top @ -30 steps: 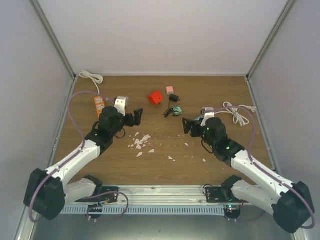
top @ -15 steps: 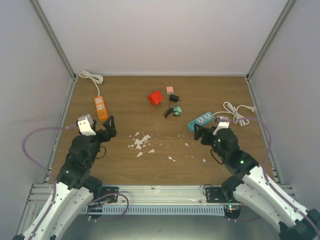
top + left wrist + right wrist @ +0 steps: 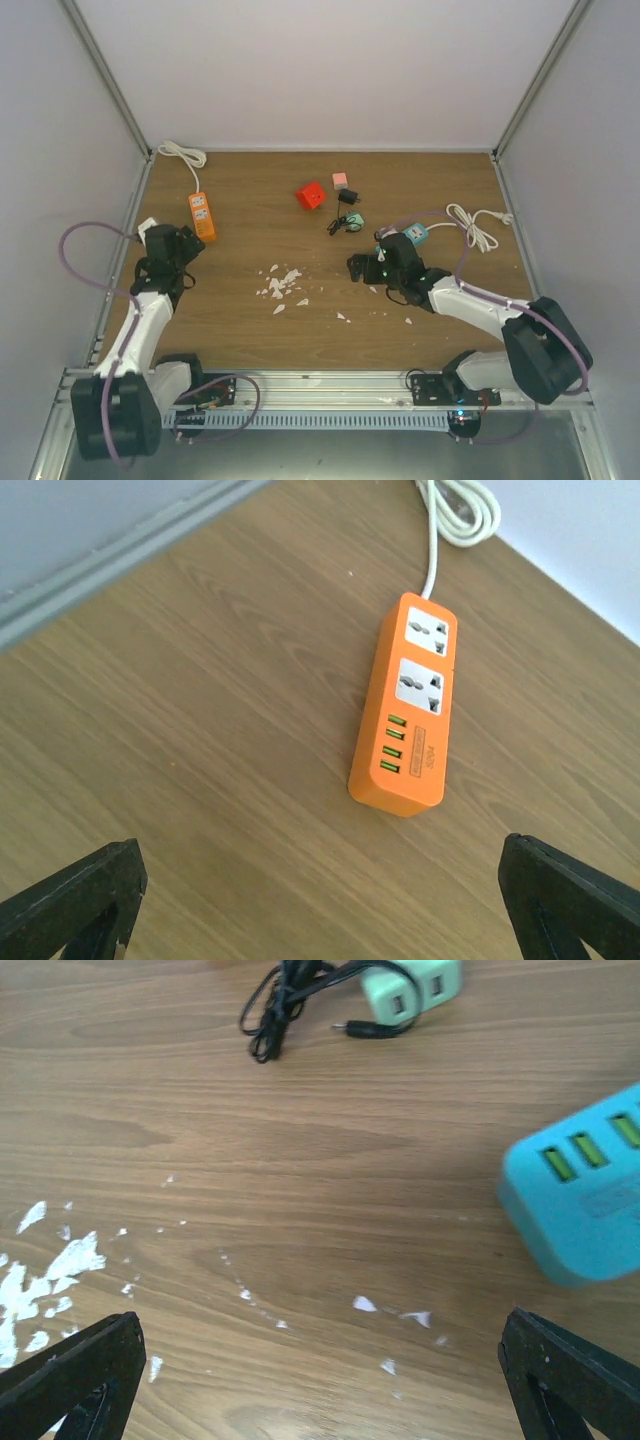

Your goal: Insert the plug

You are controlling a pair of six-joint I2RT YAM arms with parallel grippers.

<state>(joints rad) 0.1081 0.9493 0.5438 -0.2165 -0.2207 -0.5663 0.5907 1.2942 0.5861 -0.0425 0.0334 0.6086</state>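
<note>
Here, the left pincer (image 3: 320,900) is gaping wide, empty, facing the orange power strip (image 3: 405,705). The right pincer (image 3: 320,1380), likewise wide and empty, is hovering near the mint-green plug (image 3: 410,985) and teal power strip (image 3: 585,1195) lying on the worktop (image 3: 300,1160).

orange power strip (image 3: 405,718), label unreadable

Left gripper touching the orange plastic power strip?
Apart. The left wrist view shows bare wooden table between the open left gripper and the orange plastic power strip.
</note>
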